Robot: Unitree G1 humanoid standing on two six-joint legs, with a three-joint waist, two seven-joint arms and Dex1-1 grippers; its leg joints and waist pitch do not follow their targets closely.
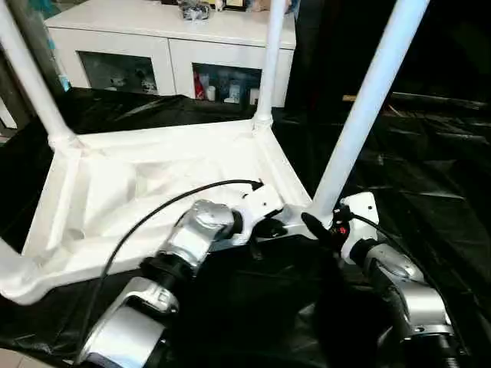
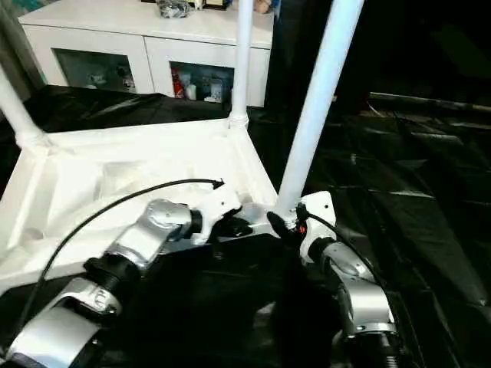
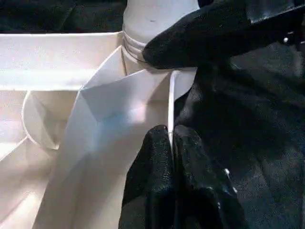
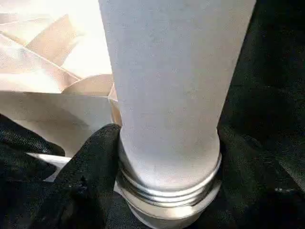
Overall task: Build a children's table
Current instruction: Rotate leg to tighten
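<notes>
The black-draped table [image 1: 430, 153] carries the children's table [image 1: 153, 192] upside down, its ribbed underside up, long axis running away to the left of the grippers, its legs pointing upward. The nearest leg [image 1: 368, 100] rises, leaning slightly right, from the corner socket between the two grippers. The right gripper [image 4: 162, 191] clasps that leg's threaded base, one finger on each side. The left gripper [image 3: 172, 143] pinches the thin tabletop rim just beside that socket.
</notes>
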